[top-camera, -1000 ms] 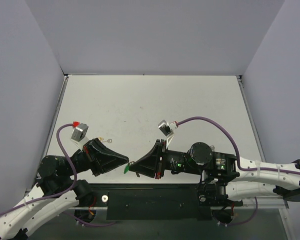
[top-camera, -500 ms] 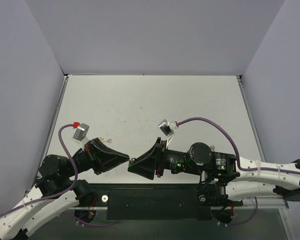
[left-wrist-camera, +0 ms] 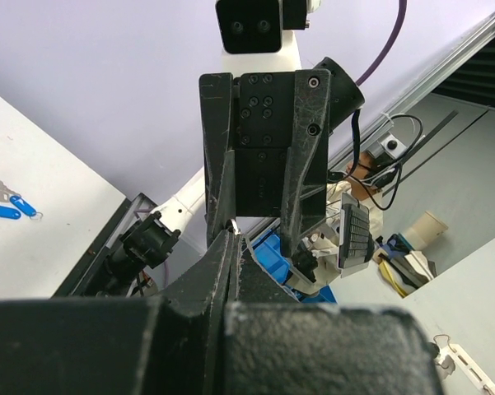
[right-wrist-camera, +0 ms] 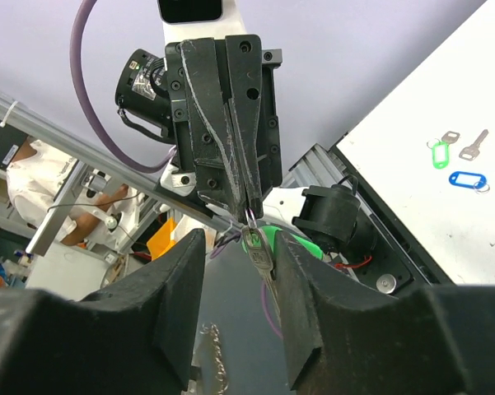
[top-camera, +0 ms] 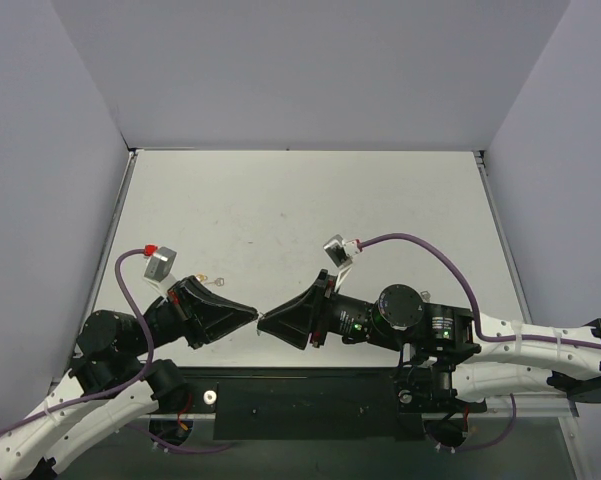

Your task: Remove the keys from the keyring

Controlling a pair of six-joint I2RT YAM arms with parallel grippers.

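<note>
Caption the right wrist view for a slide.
Left tool pinches the keyring, its key hanging inside the open right tool.

The left gripper point(top-camera: 252, 318) and right gripper point(top-camera: 269, 323) meet tip to tip above the white table's point(top-camera: 310, 200) near edge; a pale glint of the keyring point(top-camera: 261, 318) shows between them; a small metal piece point(top-camera: 212, 281) lies just beside the left gripper.
</note>
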